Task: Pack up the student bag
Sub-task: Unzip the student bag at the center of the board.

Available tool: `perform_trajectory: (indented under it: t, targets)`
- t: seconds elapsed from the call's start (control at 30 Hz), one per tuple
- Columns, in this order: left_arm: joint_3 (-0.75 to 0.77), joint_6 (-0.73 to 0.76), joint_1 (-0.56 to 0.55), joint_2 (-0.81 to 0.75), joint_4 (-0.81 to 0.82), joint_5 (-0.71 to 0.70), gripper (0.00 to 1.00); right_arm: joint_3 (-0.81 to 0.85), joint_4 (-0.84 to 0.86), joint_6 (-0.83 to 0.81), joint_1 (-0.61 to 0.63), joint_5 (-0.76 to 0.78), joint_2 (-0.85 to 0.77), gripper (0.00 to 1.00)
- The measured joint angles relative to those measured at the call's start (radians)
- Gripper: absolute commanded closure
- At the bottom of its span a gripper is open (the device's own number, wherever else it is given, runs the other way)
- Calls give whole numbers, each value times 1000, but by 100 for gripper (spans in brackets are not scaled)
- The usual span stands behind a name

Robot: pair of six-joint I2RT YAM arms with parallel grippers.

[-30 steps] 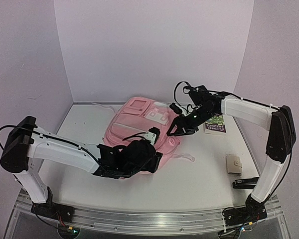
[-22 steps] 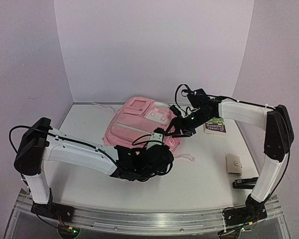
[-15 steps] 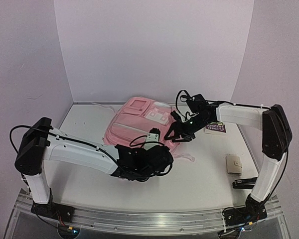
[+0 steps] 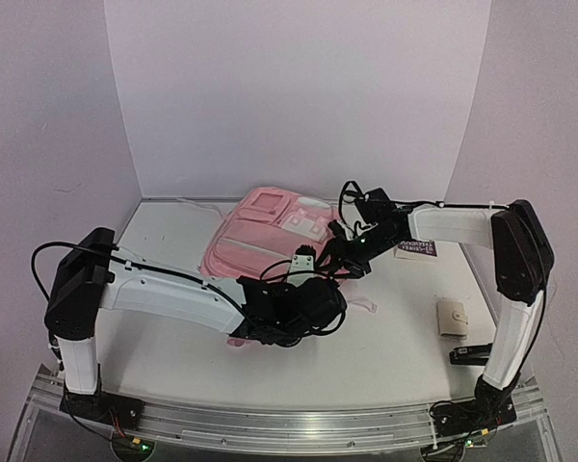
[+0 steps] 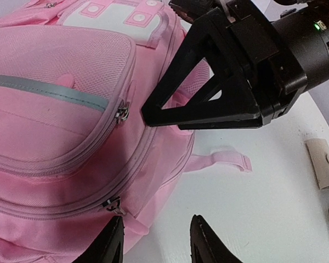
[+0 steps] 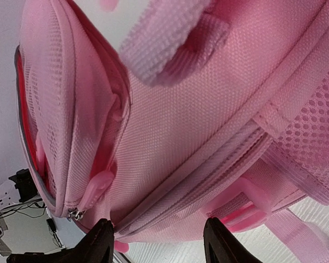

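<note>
The student bag [image 4: 260,241] is a large pink backpack lying flat mid-table, its white patch toward the back. In the left wrist view the student bag [image 5: 60,109] fills the left side, with one zip pull [image 5: 114,205] just ahead of my left finger. My left gripper [image 5: 153,241] is open and empty over the bag's near right corner, and shows in the top view [image 4: 313,289]. My right gripper [image 4: 342,262] is open, close against the bag's right side. In the right wrist view the bag's side seam [image 6: 208,164] spans the open right gripper [image 6: 162,241].
A pink strap [image 5: 219,160] trails onto the white table right of the bag. A book [image 4: 416,246] lies at the right rear. A beige wallet [image 4: 452,316] and a black object [image 4: 472,354] lie near the right arm's base.
My left arm has slid right along the bag's near edge to its right corner. My right gripper has moved left and down onto the bag's right side.
</note>
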Motion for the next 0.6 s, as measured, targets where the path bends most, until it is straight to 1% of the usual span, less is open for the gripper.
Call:
perform_trajectory:
  t: [0.1,0.27,0.47,0.53,0.6]
  targets:
    - [22,-12,9,20,-13,4,71,0,10,14,2,0,1,45]
    - [25,-52,28,24,-41,24,83,0,25,31,4,0,6,50]
    - [25,-84,49,24,-70,42,96,0,34,39,6,0,23,51]
    - [25,-95,51,24,-79,47,99,0,37,39,6,1,27,52]
    - [24,-106,51,24,-87,49,100,0,39,39,6,1,31,52]
